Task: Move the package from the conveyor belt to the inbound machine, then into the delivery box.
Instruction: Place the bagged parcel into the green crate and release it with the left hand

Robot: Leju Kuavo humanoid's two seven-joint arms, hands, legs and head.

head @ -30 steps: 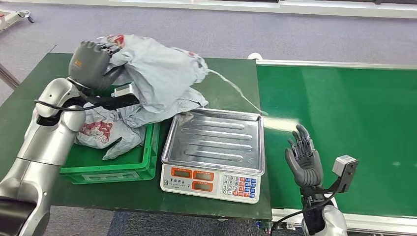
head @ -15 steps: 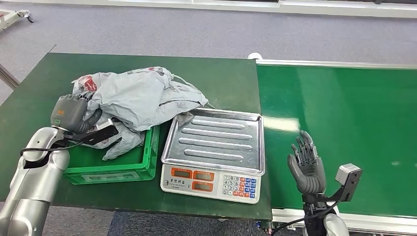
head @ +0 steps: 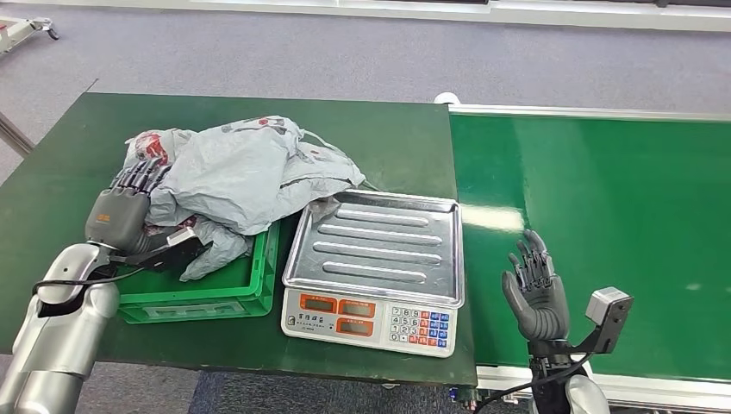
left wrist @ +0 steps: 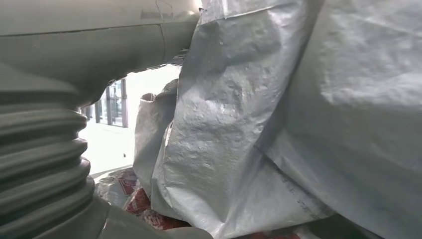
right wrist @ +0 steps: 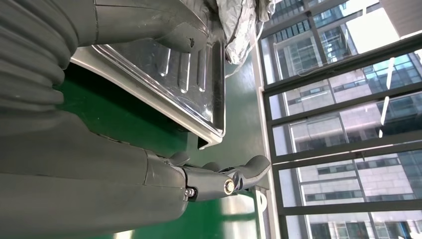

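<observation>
The grey plastic package [head: 250,168] lies crumpled on top of the green crate [head: 207,293], over other bags with red print [head: 151,145]; one edge of it hangs onto the scale's steel tray [head: 379,246]. My left hand [head: 121,216] is at the pile's left side, fingers [head: 140,177] stretched out against the bag and not closed on it. In the left wrist view the grey package [left wrist: 298,124] is right in front of my left hand [left wrist: 45,164]. My right hand [head: 534,289] stands open over the near edge of the green conveyor belt [head: 603,233], holding nothing.
The scale has an orange and white keypad front [head: 371,321] and sits between the crate and the belt. The right wrist view shows the steel tray [right wrist: 164,69] beside my right hand [right wrist: 99,184]. The dark green table [head: 396,142] stretches behind the crate.
My left hand brought the package down from above onto the crate, then its fingers uncurled and straightened beside it. My right hand sank slightly and stayed open.
</observation>
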